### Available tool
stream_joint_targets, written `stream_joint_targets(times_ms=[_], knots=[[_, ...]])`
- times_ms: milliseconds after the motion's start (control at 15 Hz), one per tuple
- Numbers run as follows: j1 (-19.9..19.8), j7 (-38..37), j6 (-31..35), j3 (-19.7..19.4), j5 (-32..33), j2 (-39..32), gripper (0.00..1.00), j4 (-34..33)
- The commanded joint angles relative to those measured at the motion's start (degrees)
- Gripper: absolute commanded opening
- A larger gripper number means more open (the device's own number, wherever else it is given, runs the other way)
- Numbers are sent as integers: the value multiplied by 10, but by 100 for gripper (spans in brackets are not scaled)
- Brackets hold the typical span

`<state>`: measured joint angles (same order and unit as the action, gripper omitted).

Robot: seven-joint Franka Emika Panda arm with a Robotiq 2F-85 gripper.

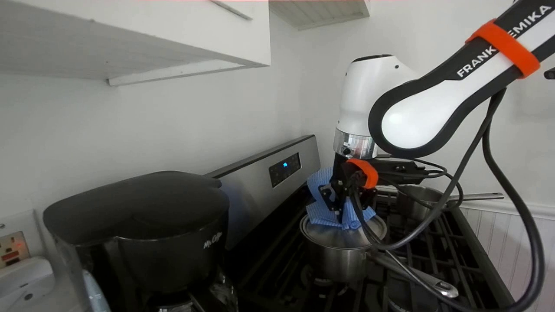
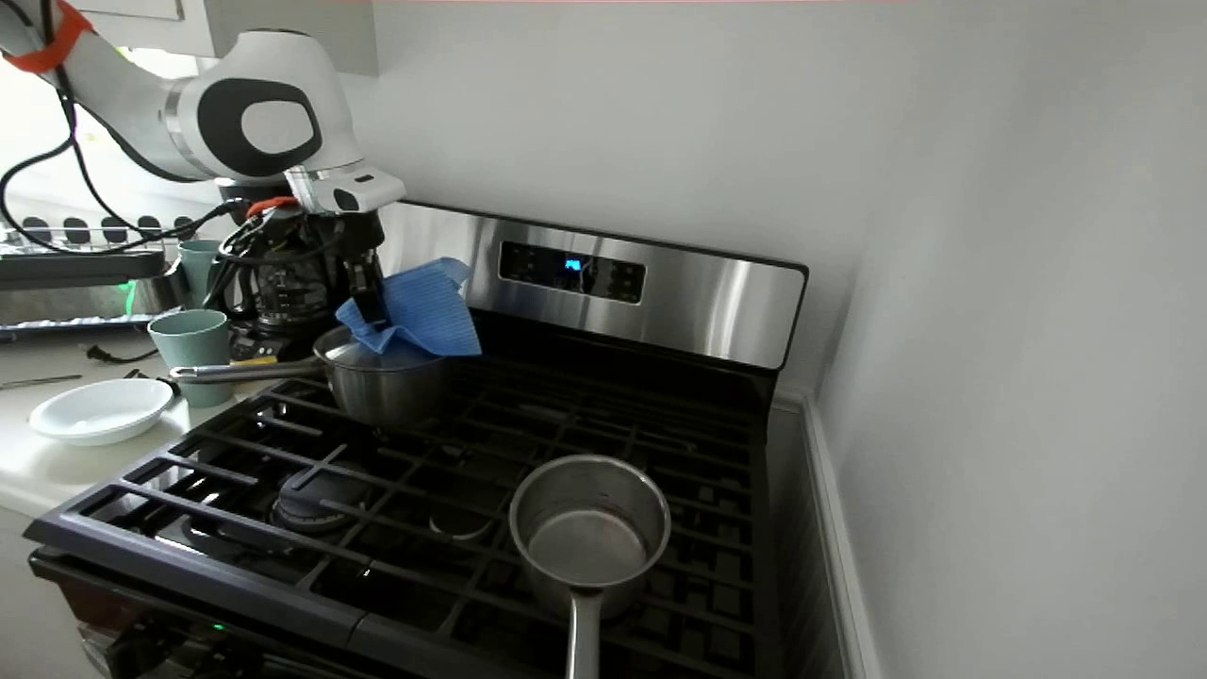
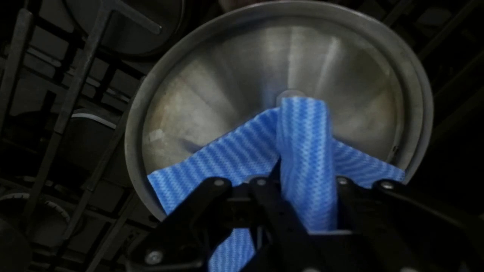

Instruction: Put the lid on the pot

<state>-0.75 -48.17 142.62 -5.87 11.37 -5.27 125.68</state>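
Note:
The steel pot point(image 1: 340, 262) stands on a stove burner. It also shows in an exterior view point(image 2: 388, 401). A round steel lid point(image 3: 227, 109) lies on the pot, slightly off-centre in the wrist view, where a second rim shows at its right. The lid's edge shows in an exterior view point(image 1: 347, 238). A blue striped cloth point(image 3: 306, 139) is bunched over the lid's middle; it shows in both exterior views point(image 1: 321, 216) point(image 2: 429, 306). My gripper point(image 3: 301, 181) points down over the lid and is closed around the cloth. The lid's knob is hidden under the cloth.
A smaller saucepan point(image 2: 589, 556) stands on the same stove. A black coffee maker point(image 1: 143, 221) stands beside the stove. A green cup point(image 2: 189, 344) and white bowl point(image 2: 99, 412) are near the pot's handle point(image 2: 245, 372). The stove's back panel point(image 1: 260, 186) rises behind the pot.

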Motion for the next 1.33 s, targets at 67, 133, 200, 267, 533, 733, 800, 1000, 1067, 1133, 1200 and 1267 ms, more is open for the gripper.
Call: stream_joint_targets(times_ms=[67, 133, 200, 267, 533, 733, 800, 1000, 1067, 1133, 1200, 1267], knots=[[-4, 0, 15, 4, -31, 5, 3, 6], [-5, 2, 19, 4, -36, 5, 3, 7], [-5, 6, 23, 4, -42, 6, 3, 9], [-6, 5, 31, 3, -44, 6, 3, 11], [-5, 3, 51, 1, -35, 4, 3, 15], [-5, 14, 46, 1, -32, 4, 3, 17], [-6, 23, 40, 2, -33, 5, 3, 18], [-6, 58, 22, 4, -40, 8, 3, 21], [-6, 68, 17, 4, -38, 8, 3, 20], [-6, 73, 18, 3, -36, 7, 3, 19], [-6, 76, 18, 2, -35, 6, 20, 18], [-6, 74, 18, 2, -36, 5, 38, 17]])
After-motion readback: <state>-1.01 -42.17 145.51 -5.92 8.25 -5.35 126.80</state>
